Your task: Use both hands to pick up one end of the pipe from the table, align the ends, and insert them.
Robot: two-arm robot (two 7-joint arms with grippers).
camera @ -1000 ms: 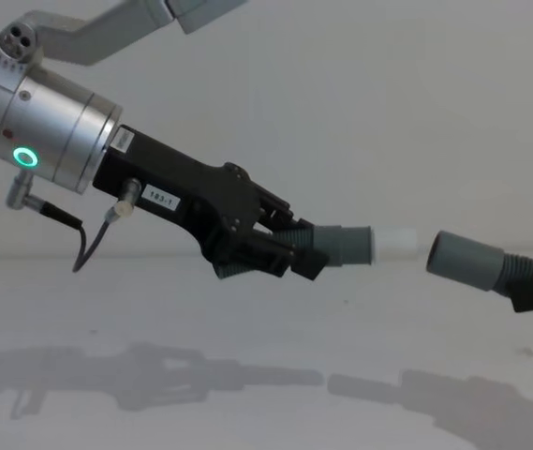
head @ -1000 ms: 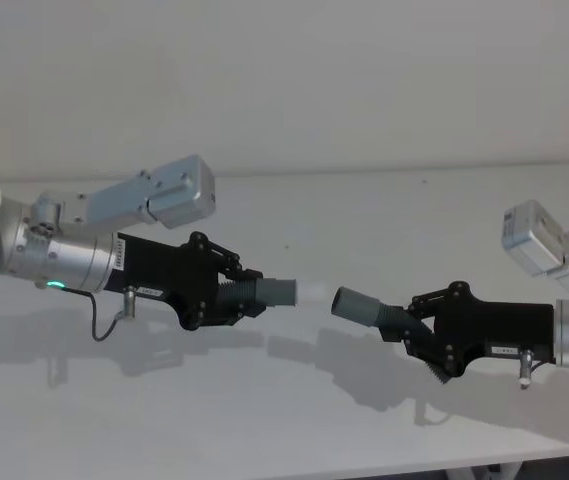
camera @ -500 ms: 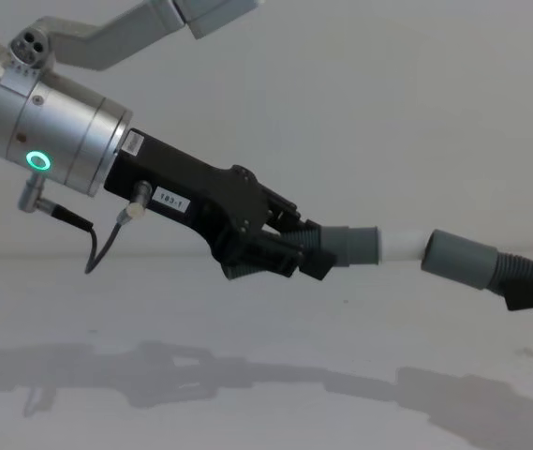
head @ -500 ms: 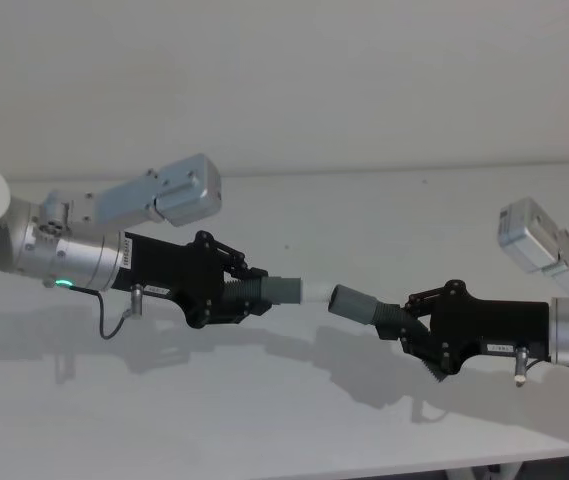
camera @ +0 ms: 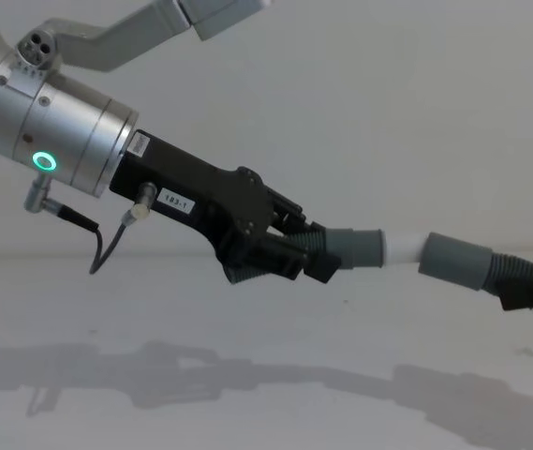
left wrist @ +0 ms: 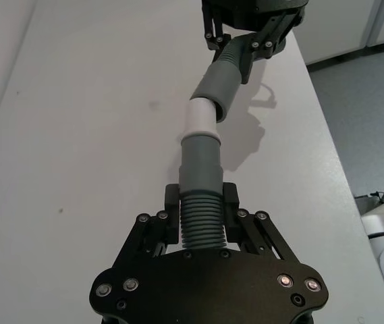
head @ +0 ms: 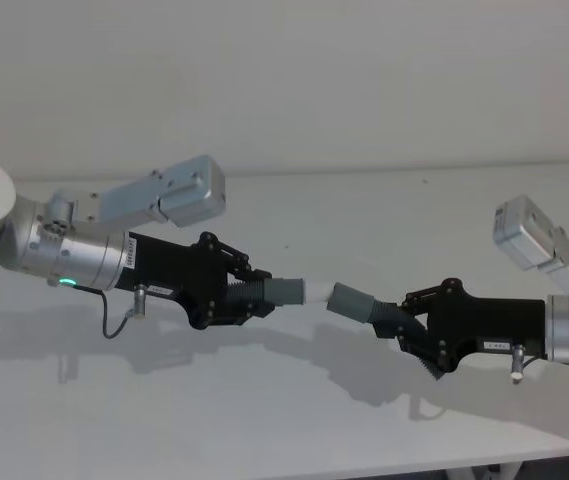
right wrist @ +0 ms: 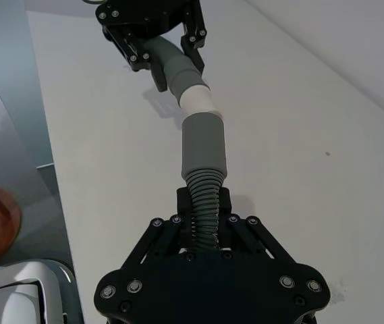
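Both pipe pieces hang above the table (head: 294,420). My left gripper (head: 241,296) is shut on the ribbed elbow of one piece (left wrist: 201,223). That piece's grey cuff (camera: 358,248) ends in a whitish tip (camera: 403,247) pointing right. My right gripper (head: 411,322) is shut on the ribbed part of the other piece (right wrist: 204,192), and its wider grey cuff (head: 352,302) points left. The whitish tip (left wrist: 198,120) meets the mouth of the wider cuff (left wrist: 220,84) at a slight angle. I cannot tell how far it is in.
A plain pale wall stands behind the table. The table's side edge and the floor beyond it (left wrist: 374,101) show in the left wrist view. The arms' shadows fall on the table below them.
The left gripper has carried its piece rightward and the right cuff has edged left. The gap between the whitish tip and the wider cuff has closed, and they now touch.
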